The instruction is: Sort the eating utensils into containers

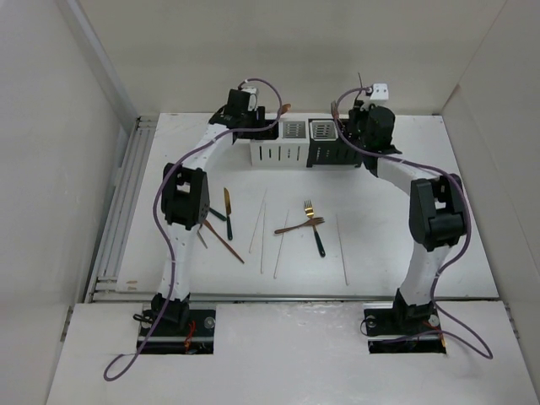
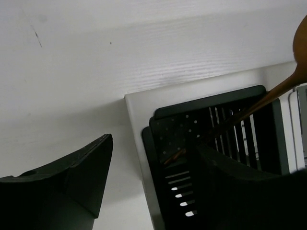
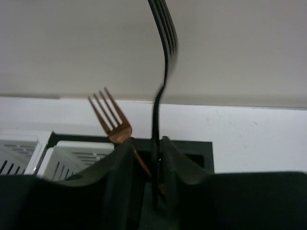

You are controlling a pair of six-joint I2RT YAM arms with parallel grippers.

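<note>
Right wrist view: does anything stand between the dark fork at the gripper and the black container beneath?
A copper fork already stands in the black container, its handle crossing beside the dark fork at the right gripper. Nothing else visible.

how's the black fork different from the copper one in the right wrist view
Colour: the black fork is dark all over, the copper fork is orange. Pose: the black fork stands almost straight up, the copper fork leans left. Place: the black fork sits between the fingers of the right gripper, the copper fork is behind them, its handle running down toward the black container. Both have their tines pointing up.
</note>
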